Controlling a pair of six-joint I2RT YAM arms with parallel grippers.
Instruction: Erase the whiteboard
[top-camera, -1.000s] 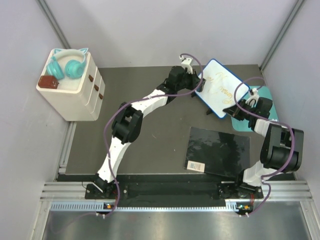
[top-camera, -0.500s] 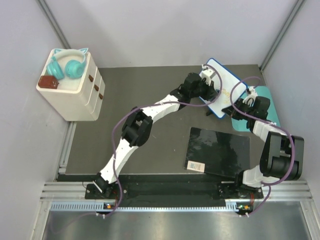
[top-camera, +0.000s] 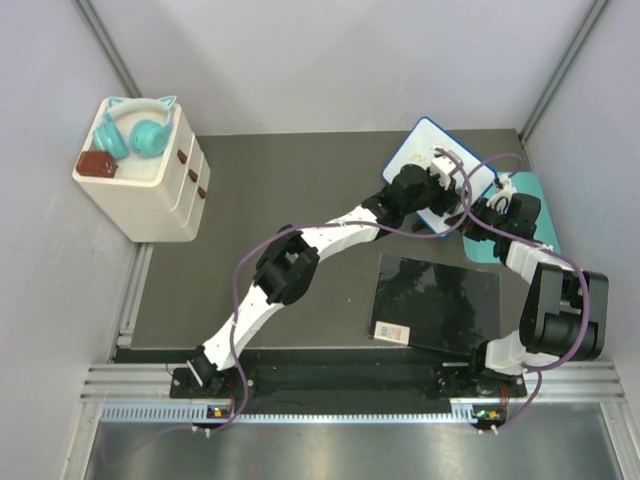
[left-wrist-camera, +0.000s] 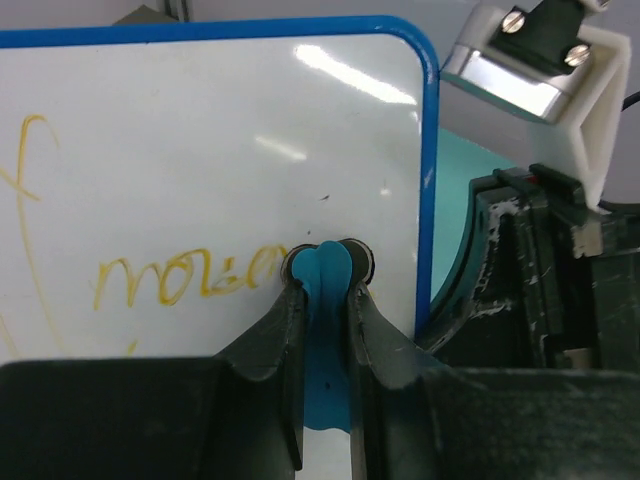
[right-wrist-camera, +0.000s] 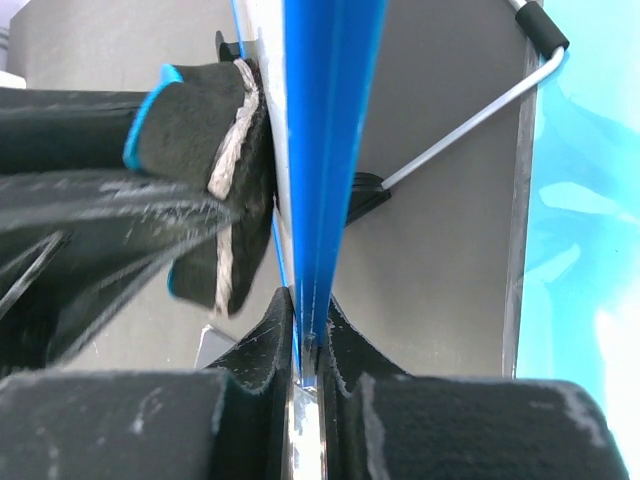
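Note:
The whiteboard (top-camera: 413, 151), white with a blue rim, stands tilted at the back right. In the left wrist view its face (left-wrist-camera: 200, 150) carries yellow scribbles (left-wrist-camera: 180, 282). My left gripper (left-wrist-camera: 327, 275) is shut on a thin blue eraser (left-wrist-camera: 326, 310), which presses on the board close to its right rim. From above, the left gripper (top-camera: 446, 170) lies over the board's right half. My right gripper (right-wrist-camera: 308, 300) is shut on the board's blue rim (right-wrist-camera: 330, 120). The eraser's dark felt (right-wrist-camera: 215, 130) rests against the board's face to the left of the rim.
A teal mat (top-camera: 532, 192) lies under the right gripper (top-camera: 490, 208). A glossy black sheet (top-camera: 435, 300) sits in front of it. A cream drawer box (top-camera: 150, 190) with teal headphones (top-camera: 135, 130) stands at the far left. The board's wire stand (right-wrist-camera: 470, 120) props its back.
My left arm has swept rightwards across the board with the eraser, from its left edge to near its right rim. The right gripper has kept its hold on the rim.

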